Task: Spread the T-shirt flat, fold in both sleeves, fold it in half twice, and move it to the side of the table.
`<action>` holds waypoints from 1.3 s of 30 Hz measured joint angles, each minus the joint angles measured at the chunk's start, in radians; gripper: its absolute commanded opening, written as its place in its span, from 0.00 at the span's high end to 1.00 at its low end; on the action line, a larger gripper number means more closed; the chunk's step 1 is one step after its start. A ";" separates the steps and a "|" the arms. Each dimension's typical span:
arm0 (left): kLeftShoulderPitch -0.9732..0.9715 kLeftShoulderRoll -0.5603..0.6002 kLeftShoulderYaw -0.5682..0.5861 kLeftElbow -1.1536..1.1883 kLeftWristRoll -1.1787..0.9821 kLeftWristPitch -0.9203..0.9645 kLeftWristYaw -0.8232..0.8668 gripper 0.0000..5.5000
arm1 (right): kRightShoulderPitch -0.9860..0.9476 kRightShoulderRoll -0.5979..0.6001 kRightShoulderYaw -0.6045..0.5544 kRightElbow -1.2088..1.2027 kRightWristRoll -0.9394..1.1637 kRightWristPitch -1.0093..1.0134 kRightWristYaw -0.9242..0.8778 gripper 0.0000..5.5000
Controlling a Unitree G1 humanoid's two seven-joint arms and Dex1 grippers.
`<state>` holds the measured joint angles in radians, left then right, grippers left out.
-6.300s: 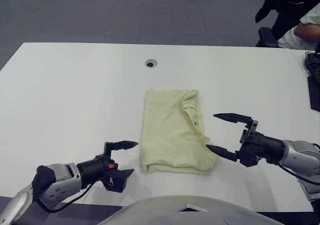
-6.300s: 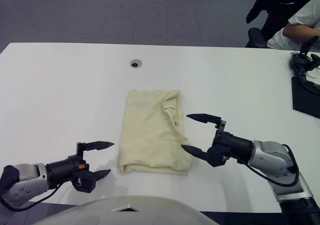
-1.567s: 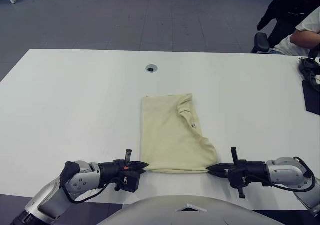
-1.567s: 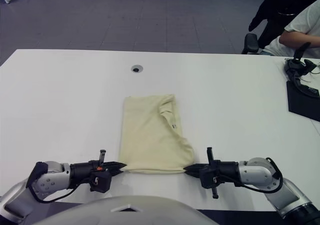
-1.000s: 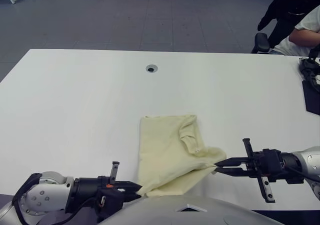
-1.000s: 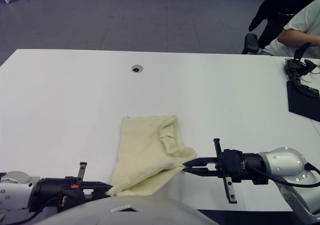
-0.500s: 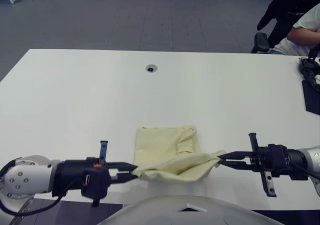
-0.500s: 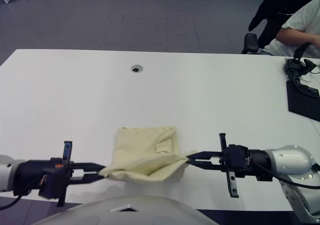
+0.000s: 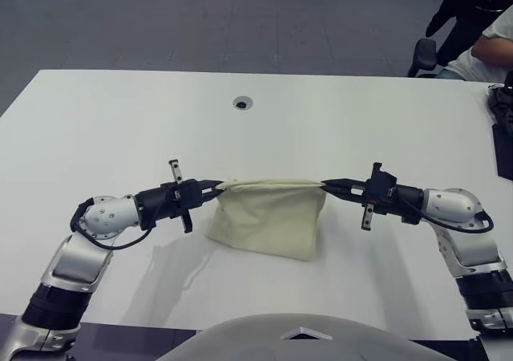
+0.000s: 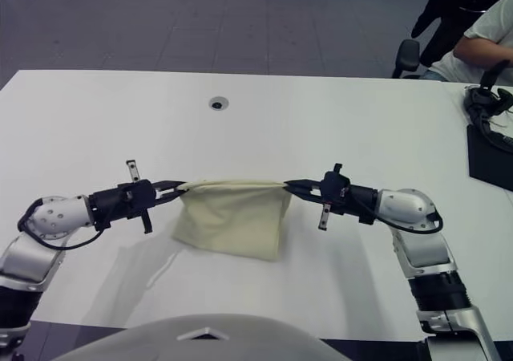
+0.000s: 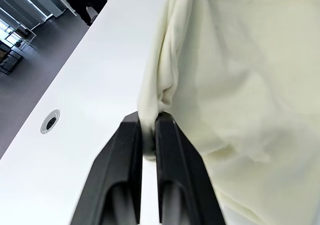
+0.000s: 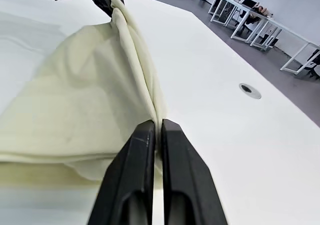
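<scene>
- Left eye view: a pale yellow T-shirt (image 9: 268, 221), folded into a narrow stack, hangs between the two arms over the middle of the white table (image 9: 104, 120). Its top edge is pulled taut, and its lower edge sags and seems to rest on the tabletop.
- The left gripper (image 9: 215, 186) is pinched tight on the top corner at the robot's left, and the right gripper (image 9: 327, 185) is clamped the same way on the opposite corner. Both wrist views show bunched cloth squeezed between the fingers with no gap.
- The cloth looks light, soft and limp, so it will drape wherever it is unsupported. With several layers stacked, an inner layer could slide out of a shallow pinch.
- The corners are the right place to hold it, with every layer caught and the top edge kept stretched.
- This looks like one of the half-folds, and the held edge needs laying down evenly.
</scene>
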<state>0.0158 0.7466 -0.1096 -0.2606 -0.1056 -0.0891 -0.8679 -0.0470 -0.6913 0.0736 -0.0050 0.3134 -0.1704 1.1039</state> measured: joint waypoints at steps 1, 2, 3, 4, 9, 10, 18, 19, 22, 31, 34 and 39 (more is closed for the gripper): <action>-0.017 -0.014 -0.005 0.021 0.006 0.000 0.008 0.97 | 0.000 0.000 0.003 0.021 -0.008 -0.010 0.007 0.99; -0.027 -0.023 -0.012 0.032 0.008 -0.003 0.011 0.97 | 0.001 0.000 0.003 0.031 -0.010 -0.016 0.013 0.99; -0.036 -0.032 -0.018 0.048 0.023 -0.009 0.014 0.90 | 0.000 0.000 0.003 0.040 -0.012 -0.025 0.020 0.99; -0.040 -0.038 -0.018 0.059 0.026 -0.010 0.019 0.89 | 0.000 0.001 0.003 0.049 -0.014 -0.031 0.021 0.99; -0.107 -0.135 -0.014 0.122 0.045 0.026 0.133 0.73 | -0.005 0.028 -0.038 0.091 -0.020 -0.040 -0.056 0.81; -0.122 -0.158 -0.010 0.130 0.045 0.032 0.161 0.70 | -0.004 0.029 -0.055 0.095 -0.020 -0.040 -0.071 0.79; -0.084 -0.281 0.034 0.129 -0.029 0.072 0.248 0.46 | 0.049 0.042 -0.155 0.075 -0.016 -0.049 -0.174 0.56; -0.072 -0.281 0.048 0.131 -0.035 0.075 0.254 0.43 | 0.055 0.042 -0.155 0.059 -0.016 -0.048 -0.175 0.53; -0.060 -0.286 0.111 0.138 -0.048 0.083 0.301 0.34 | 0.050 0.058 -0.136 -0.010 -0.015 -0.038 -0.187 0.44; -0.097 -0.512 0.229 0.114 0.025 0.008 0.707 0.08 | -0.148 0.347 0.209 0.114 -0.278 -0.085 -0.298 0.19; -0.094 -0.542 0.211 0.120 0.086 -0.052 0.768 0.02 | -0.227 0.420 0.285 0.201 -0.381 -0.141 -0.356 0.11; -0.083 -0.588 0.188 0.154 0.116 -0.094 0.814 0.02 | -0.296 0.426 0.331 0.364 -0.509 -0.217 -0.426 0.02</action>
<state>-0.0672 0.1586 0.0784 -0.1071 0.0105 -0.1831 -0.0538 -0.3427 -0.2653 0.4051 0.3593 -0.1956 -0.3874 0.6777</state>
